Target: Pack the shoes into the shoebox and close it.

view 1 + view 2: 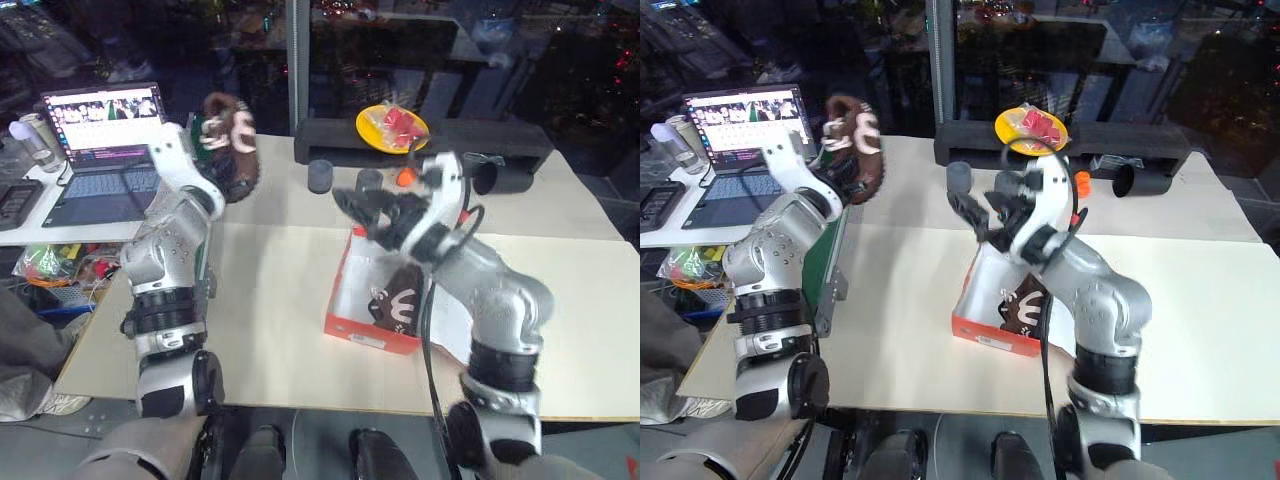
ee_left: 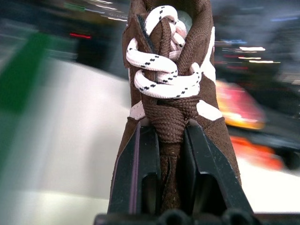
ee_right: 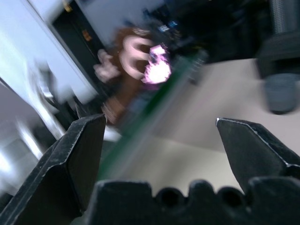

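At the far left of the head view an open laptop (image 1: 100, 150) sat on a side desk. Just right of it, in the upper left of the frame, the left gripper (image 2: 171, 164) was raised above the table (image 1: 280, 300), its two black fingers (image 2: 136, 173) clamped together on the laced tongue of one dark brown shoe (image 1: 228, 140) (white laces and trim showed clearly from the wrist). At centre, a little right, the right gripper (image 3: 159, 136) hung above the shoebox (image 1: 370, 330), its fingers (image 3: 79, 154) spread wide apart and holding nothing. Below it the red-orange shoebox stood open on the pale table, with the second shoe (image 1: 400, 300) lying inside, white stripe showing. Behind, at upper centre, a yellow plate (image 1: 392, 125) rested on a dark shelf.
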